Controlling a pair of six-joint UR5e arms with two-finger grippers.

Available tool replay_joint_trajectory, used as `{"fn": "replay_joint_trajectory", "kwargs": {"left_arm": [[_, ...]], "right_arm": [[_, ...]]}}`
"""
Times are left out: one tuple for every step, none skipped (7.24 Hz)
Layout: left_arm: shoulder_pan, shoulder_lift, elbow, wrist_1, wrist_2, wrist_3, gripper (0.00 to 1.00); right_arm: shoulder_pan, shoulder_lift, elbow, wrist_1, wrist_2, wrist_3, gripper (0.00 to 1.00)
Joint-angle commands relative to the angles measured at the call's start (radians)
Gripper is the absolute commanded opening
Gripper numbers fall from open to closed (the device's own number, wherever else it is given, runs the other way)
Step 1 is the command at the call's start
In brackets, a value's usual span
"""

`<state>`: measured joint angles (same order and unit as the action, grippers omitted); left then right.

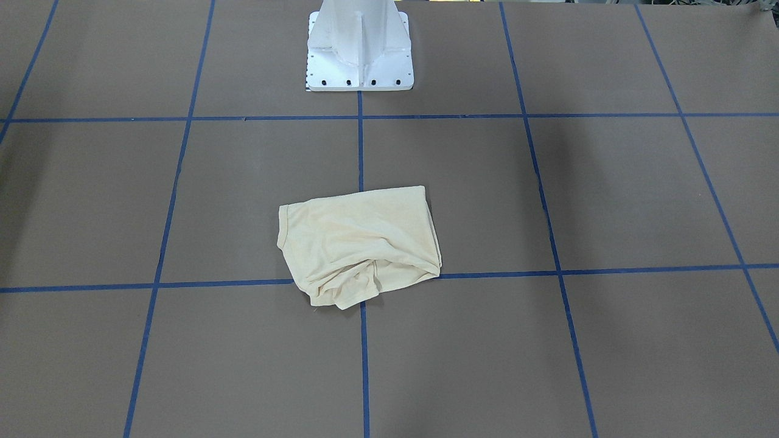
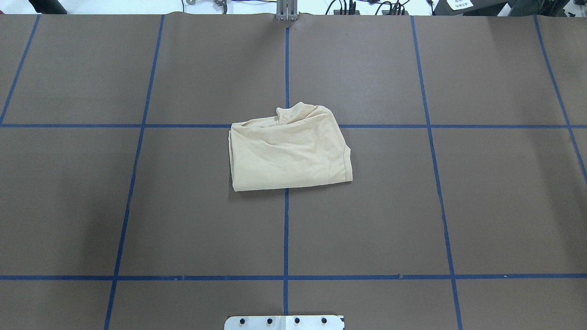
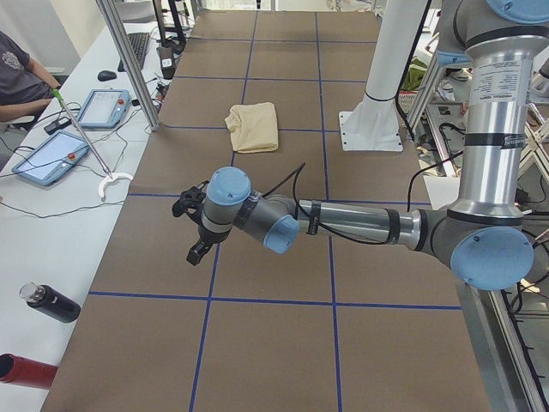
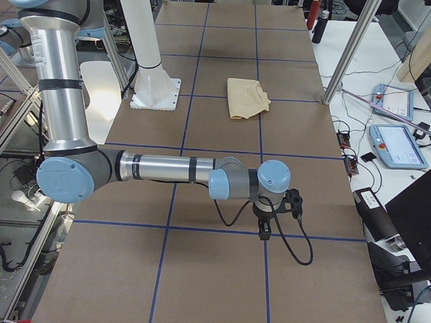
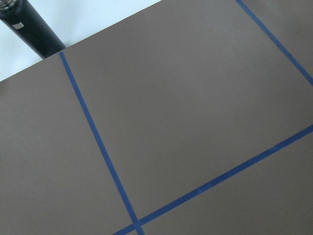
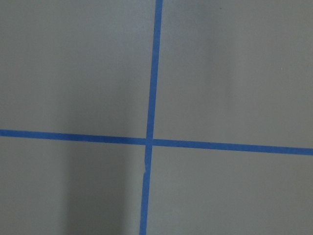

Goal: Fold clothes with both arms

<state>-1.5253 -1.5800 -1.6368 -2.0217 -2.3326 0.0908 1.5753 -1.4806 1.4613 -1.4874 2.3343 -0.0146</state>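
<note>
Right now, shirt (image 2: 289, 153): a pale cream-yellow bundle folded to a rough rectangle, lying at the middle of the overhead frame across the central blue line.
Shirt edges: the side toward the frame's top in the overhead view is bunched and wrinkled and overlaps a crosswise tape line; the other sides lie fairly straight.
Shirt in the other views: centre of the front-facing frame (image 1: 359, 240), with the bunched side low; upper middle of both side views (image 3: 254, 126) (image 4: 246, 97).
Tabletop (image 2: 183, 206): brown sheet marked into squares by blue tape lines (image 2: 286, 229).
Pedestal (image 1: 359, 55): white, top centre of the front-facing frame, apart from the shirt.
Left arm (image 3: 360, 225): stretched from the right edge across the middle of the exterior left frame.
Left fingers (image 3: 196, 251): left of centre in that frame, over bare tabletop, well apart from the shirt; I cannot tell whether they are spread or closed.
Left wrist view: tabletop, tape lines, and a black bottle (image 5: 34, 27) in the upper left corner.
Right arm (image 4: 161, 168): reaching from the left edge toward the lower centre of the exterior right frame.
Right fingers (image 4: 264, 230): pointing down near a tape line, well apart from the shirt; I cannot tell their state either.
Right wrist view: a tape crossing on bare tabletop.
</note>
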Motion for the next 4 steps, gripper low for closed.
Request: {"fn": "replay_joint_trajectory", "kwargs": {"left_arm": [[-0.029,0.052,0.044,0.032,-0.005,0.008,1.0],[-0.036,0.061,0.019,0.035,-0.001,0.004,1.0],[-0.048,0.072,-0.006,0.034,0.002,0.007,0.99],[-0.05,0.092,-0.003,0.028,0.001,0.006,1.0]], "right_arm": [[0.006,-0.036,0.002,0.002,0.013,-0.022,1.0],[0.008,-0.041,-0.002,0.003,0.008,-0.022,1.0],[0.008,-0.052,0.01,0.004,-0.004,-0.027,1.0],[0.006,-0.05,0.004,0.004,-0.006,-0.025,1.0]]}}
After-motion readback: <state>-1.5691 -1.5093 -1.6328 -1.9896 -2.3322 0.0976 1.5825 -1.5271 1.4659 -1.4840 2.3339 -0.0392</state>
